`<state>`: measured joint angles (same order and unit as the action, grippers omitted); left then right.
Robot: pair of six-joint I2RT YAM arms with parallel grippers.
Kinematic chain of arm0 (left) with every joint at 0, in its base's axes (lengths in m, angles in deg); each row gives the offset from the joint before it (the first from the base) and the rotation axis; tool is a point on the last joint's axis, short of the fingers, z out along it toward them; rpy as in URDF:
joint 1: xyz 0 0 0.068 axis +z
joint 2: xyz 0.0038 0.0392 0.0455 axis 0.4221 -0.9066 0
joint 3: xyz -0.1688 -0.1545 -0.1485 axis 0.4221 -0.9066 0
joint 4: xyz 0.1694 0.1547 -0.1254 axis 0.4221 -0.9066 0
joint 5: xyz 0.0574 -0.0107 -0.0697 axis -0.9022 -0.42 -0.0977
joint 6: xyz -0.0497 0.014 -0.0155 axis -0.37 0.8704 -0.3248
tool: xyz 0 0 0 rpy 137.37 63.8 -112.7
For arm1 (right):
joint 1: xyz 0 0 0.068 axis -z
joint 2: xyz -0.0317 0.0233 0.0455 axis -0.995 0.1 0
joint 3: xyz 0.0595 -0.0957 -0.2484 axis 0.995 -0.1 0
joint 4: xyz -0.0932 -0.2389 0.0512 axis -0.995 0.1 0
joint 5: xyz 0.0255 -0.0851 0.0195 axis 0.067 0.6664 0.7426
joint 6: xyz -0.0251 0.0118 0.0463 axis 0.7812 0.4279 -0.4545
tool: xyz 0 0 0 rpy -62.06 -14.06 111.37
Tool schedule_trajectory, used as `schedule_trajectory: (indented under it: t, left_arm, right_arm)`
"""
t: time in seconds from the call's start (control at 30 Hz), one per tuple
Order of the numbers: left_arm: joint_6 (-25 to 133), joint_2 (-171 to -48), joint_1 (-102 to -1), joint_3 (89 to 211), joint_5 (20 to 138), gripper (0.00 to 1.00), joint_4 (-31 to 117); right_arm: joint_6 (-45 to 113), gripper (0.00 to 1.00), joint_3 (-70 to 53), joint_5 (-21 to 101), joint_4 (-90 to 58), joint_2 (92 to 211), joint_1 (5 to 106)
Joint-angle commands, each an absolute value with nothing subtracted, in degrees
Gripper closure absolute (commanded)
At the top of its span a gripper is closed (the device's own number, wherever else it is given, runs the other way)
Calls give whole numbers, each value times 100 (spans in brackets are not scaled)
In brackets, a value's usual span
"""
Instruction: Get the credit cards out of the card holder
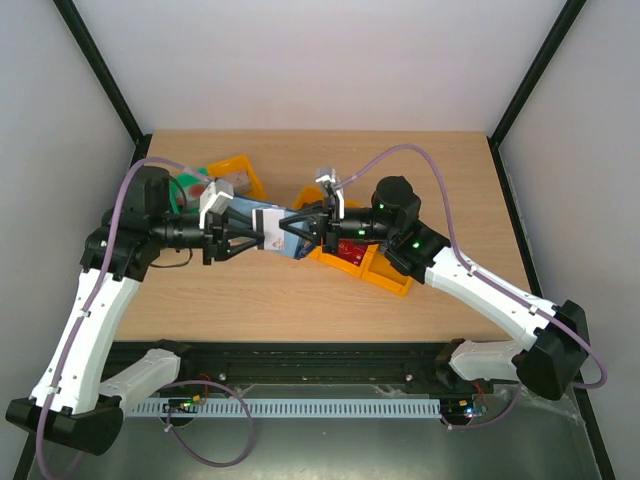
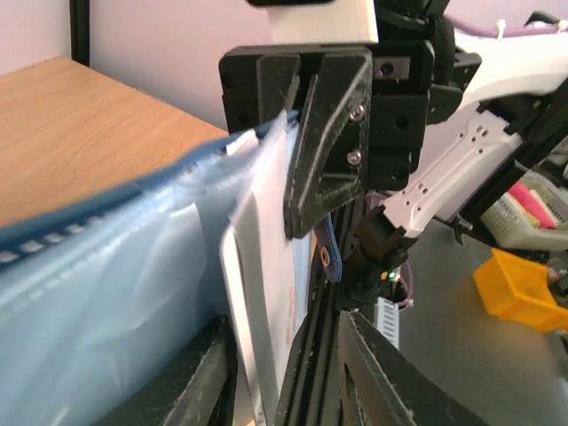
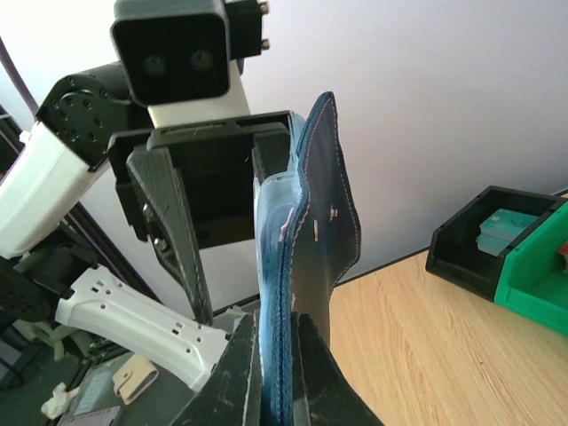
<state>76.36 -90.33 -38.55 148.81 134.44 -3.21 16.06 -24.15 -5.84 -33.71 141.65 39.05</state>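
Aloft, card holder (image 1: 290, 243) on edge, left-to-right.

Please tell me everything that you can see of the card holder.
The card holder is a dark navy folding wallet with pale stitching and pale blue-grey inner pockets. It is held above the table, standing on edge. The right gripper has its jaws shut on it. A white card sticks out of a pocket towards the left gripper, whose jaws are open. A snap tab hangs from it.
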Motion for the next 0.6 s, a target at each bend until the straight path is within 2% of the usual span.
schedule_trajectory:
  t: [0.0, 0.23, 0.3, 0.57]
  left_arm:
    - [7610, -8949, -3730, 14973, 13647, 71, -186]
    - [7680, -8948, -3633, 14892, 14044, 89, -201]
    - [7811, -8923, -3614, 14870, 14054, 97, -294]
    - [8291, -8814, -3560, 14815, 13672, 98, -742]
  right_arm:
    - [1823, 98, -2319, -938, -3333, 13995, 3909]
    - [1898, 98, -2310, -1025, -3213, 13951, 3915]
    - [1916, 98, -2307, -1030, -3183, 13928, 3913]
    - [1826, 98, -2418, -1049, -3170, 13703, 4318]
